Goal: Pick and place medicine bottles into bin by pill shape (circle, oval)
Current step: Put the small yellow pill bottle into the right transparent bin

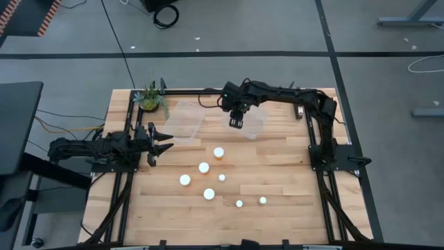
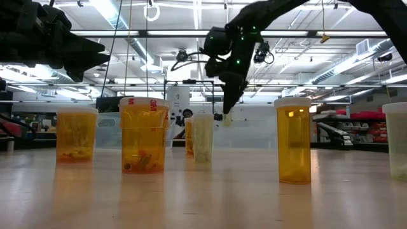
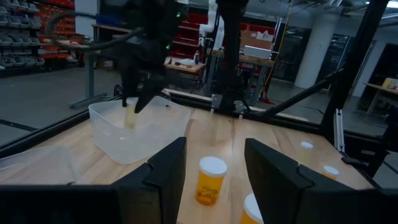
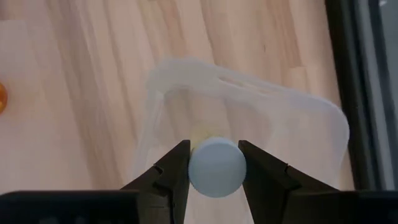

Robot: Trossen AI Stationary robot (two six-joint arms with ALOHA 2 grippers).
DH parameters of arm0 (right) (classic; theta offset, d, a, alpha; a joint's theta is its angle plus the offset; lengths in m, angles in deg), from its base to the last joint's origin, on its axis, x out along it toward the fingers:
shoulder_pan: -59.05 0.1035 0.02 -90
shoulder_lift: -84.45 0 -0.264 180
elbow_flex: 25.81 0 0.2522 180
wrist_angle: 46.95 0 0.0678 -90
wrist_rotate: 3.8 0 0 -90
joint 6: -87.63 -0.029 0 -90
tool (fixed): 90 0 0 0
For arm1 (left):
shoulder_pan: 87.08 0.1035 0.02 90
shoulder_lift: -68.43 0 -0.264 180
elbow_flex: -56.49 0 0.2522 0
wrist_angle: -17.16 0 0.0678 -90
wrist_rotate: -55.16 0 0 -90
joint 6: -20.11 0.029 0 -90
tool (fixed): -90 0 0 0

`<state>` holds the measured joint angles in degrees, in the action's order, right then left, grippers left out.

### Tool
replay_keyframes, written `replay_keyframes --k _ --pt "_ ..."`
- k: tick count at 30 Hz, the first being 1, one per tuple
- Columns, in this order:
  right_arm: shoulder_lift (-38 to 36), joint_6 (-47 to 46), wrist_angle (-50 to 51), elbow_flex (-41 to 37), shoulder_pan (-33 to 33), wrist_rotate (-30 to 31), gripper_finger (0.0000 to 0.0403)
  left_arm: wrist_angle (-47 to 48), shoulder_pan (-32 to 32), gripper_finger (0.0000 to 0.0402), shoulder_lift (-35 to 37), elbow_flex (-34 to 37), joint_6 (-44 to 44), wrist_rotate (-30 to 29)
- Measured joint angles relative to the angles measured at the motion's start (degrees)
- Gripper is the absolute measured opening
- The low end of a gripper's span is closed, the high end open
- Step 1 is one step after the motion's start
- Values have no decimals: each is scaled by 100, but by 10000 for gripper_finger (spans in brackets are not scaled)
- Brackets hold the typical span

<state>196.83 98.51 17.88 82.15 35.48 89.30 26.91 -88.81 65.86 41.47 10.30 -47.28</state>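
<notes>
My right gripper (image 1: 236,123) hangs over the right clear bin (image 1: 258,129) at the far middle of the table, shut on a narrow white-capped medicine bottle (image 4: 216,167). Several amber bottles with white caps (image 1: 204,167) stand upright on their bases in the table's middle and near part. My left gripper (image 1: 166,142) waits open and empty at the table's left. One bottle (image 3: 209,180) stands ahead of its fingers, untouched. My right gripper pinches the bottle's round white cap (image 4: 194,169) by its sides between the two fingers. The fingers come from above and point down. The bottle hangs upright below the fingertips (image 3: 129,118), lifted clear, above the inside of the right bin (image 4: 298,124).
A second clear bin (image 1: 182,119) lies left of the first, at the far left-middle. A small green potted plant (image 1: 150,97) stands at the far left corner. Black frame rails (image 1: 326,182) run along the table's left and right sides.
</notes>
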Motion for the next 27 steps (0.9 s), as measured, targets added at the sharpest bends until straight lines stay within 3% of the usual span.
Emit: replay_keyframes --k 12,27 --pt "0 103 -1361 -835 -710 -532 136 0 -1 172 0 0 -2 1" --pt "0 -188 -1335 -1063 -753 -463 142 0 -1 172 0 0 -1 0"
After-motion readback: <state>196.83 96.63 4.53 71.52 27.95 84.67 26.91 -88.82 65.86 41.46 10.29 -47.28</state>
